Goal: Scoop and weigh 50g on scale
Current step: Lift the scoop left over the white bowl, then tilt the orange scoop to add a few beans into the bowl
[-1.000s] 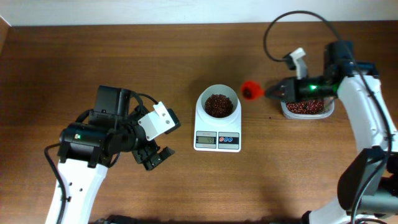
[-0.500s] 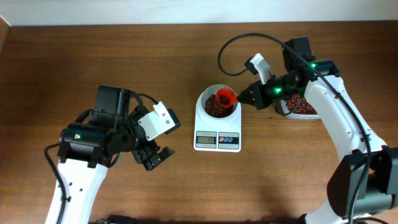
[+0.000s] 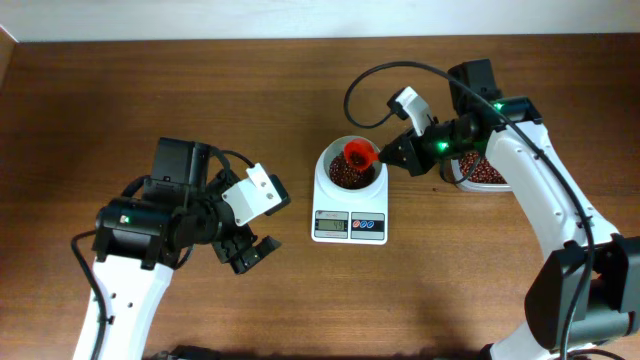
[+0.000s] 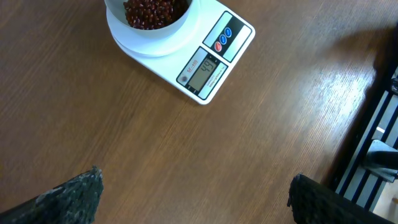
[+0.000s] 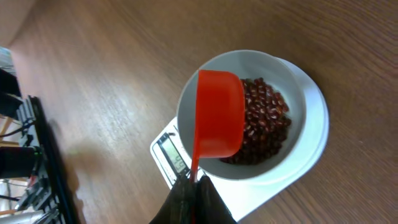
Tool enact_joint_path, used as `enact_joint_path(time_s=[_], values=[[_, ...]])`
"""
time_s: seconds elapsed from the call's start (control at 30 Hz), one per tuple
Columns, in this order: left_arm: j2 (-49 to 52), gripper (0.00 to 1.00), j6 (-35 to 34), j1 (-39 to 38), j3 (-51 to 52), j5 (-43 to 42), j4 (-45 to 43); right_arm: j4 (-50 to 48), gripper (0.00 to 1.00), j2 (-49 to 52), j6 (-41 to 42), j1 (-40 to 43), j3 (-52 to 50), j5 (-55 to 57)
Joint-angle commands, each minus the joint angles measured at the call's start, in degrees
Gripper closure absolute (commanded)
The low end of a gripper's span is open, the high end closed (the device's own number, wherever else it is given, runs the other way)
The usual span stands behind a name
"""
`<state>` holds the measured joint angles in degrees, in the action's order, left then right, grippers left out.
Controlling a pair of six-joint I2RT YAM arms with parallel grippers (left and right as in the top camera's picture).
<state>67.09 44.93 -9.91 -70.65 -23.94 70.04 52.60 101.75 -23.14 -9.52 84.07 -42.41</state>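
The white scale [image 3: 349,226] stands mid-table with a round white bowl [image 3: 325,160] of red beans on its platform. My right gripper [image 3: 395,155] is shut on the thin handle of a red scoop [image 3: 360,156], which hangs over the bowl. In the right wrist view the scoop [image 5: 219,115] is tipped above the beans, its red side facing the camera and its contents hidden. The gripper [image 5: 194,186] pinches the handle just right of the bowl's rim. My left gripper [image 3: 250,252] is open above bare wood, left of the scale [image 4: 214,56].
A clear tub of red beans [image 3: 485,173] sits right of the scale, partly under my right arm. A black cable [image 3: 365,85] loops above the bowl. The wall's pale edge [image 3: 200,20] runs along the far side.
My right arm has carried the red scoop leftwards from beside the tub to over the bowl and tipped it there. The left arm has not moved.
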Motion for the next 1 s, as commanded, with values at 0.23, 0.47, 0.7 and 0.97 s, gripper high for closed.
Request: enact_joint_path(time_s=[0.23, 0.47, 0.7, 0.97], values=[[-0.17, 0.01, -0.68, -0.17, 0.28, -0.24, 0.09, -0.17, 0.96, 0.24, -0.17, -0.5, -0.39, 1.53], [-0.17, 0.01, -0.7, -0.17, 0.28, -0.22, 0.09, -0.17, 0.96, 0.24, -0.17, -0.5, -0.39, 1.53], [-0.17, 0.01, -0.7, -0.17, 0.28, -0.22, 0.09, -0.44, 0.96, 0.17, -0.59, -0.44, -0.39, -4.94], [-0.17, 0.01, -0.68, -0.17, 0.28, -0.22, 0.09, -1.49, 0.96, 0.42, 2.62, -0.22, -0.39, 2.14]])
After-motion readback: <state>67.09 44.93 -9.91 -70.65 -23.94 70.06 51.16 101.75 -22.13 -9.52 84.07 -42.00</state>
